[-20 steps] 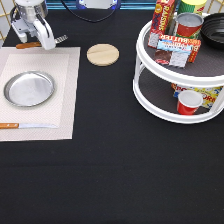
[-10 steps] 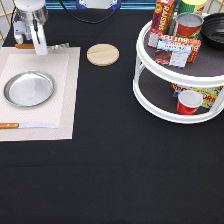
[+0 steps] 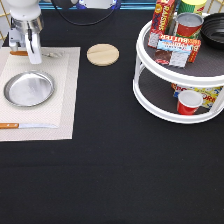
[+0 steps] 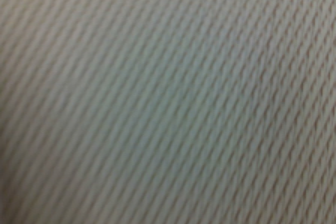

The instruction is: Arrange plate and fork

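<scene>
Fork step underway, up at the placemat's [image 3: 65, 100] far edge!

Down on the mat: plate [image 3: 29, 89] centred, knife [image 3: 27, 125] along the near edge. Beyond the plate, gripper [image 3: 34, 54] low over the fork [image 3: 42, 53]; fingers [image 3: 35, 50] apparently closed on it. Calls for setting the fork down and letting go.

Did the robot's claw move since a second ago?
Yes. The gripper slid toward the exterior view's left and came lower over the placemat, just beyond the plate.
</scene>
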